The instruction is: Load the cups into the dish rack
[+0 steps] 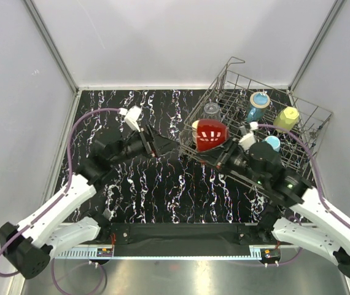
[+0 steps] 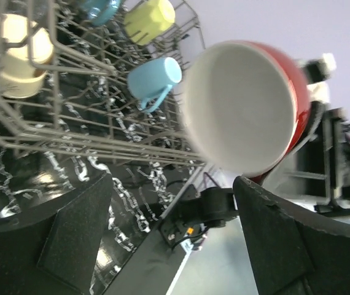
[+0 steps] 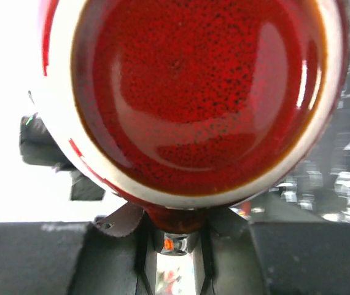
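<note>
Top external view: dish rack (image 1: 298,99) at far right corner of counter, holding teal cup (image 1: 259,104), yellow-green cup (image 1: 287,117), light-blue cup (image 1: 272,142), clear tumbler (image 1: 211,111), cream cup (image 2: 15,55). Red mug (image 1: 210,135) in air at rack's left side, mouth toward left gripper (image 2: 172,246), which is spread wide, empty, just beside mug. Right gripper (image 3: 175,236) pinched on mug's lower part. We see no cup loose on counter; we judge red mug last, not yet seated in rack
</note>
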`<state>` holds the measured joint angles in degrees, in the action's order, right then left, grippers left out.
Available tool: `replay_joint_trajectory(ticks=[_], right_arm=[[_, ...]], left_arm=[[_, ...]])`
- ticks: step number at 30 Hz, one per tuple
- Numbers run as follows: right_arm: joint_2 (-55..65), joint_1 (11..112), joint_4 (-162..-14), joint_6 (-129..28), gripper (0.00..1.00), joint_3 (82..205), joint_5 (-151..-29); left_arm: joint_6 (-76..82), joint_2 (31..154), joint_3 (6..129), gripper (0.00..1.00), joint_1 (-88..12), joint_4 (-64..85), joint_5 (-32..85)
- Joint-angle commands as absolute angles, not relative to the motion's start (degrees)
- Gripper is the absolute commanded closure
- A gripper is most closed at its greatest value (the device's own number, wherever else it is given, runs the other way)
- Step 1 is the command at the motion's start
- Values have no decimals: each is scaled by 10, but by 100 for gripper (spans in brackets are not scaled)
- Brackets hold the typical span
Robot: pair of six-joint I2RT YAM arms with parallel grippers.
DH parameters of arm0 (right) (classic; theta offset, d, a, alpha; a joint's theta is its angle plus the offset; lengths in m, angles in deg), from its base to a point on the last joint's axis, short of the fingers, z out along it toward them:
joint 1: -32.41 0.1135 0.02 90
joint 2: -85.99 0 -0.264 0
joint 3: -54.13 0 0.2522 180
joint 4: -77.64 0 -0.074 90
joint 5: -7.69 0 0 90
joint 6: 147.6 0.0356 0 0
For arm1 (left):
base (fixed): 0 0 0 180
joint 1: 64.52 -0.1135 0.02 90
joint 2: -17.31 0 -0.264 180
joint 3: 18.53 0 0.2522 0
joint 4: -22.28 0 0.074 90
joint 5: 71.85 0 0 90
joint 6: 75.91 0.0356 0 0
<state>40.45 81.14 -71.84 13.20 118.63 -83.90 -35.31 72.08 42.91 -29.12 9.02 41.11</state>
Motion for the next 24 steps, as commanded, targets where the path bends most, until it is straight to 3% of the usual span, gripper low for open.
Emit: replay_joint_trajectory(ticks=[1, 9, 13, 24], right_arm=[[442, 808, -560, 47, 100, 1294, -686], [350, 808, -258, -3, 100, 1435, -524], [282, 792, -218, -34, 100, 1478, -487], [156, 631, -279, -172, 100, 1522, -555]], left_arm=[[-292, 685, 474, 15, -291, -3, 361], [-187, 699, 517, 15, -290, -97, 327], [-158, 717, 517, 15, -291, -117, 305], [-122, 737, 457, 15, -291, -62, 326]])
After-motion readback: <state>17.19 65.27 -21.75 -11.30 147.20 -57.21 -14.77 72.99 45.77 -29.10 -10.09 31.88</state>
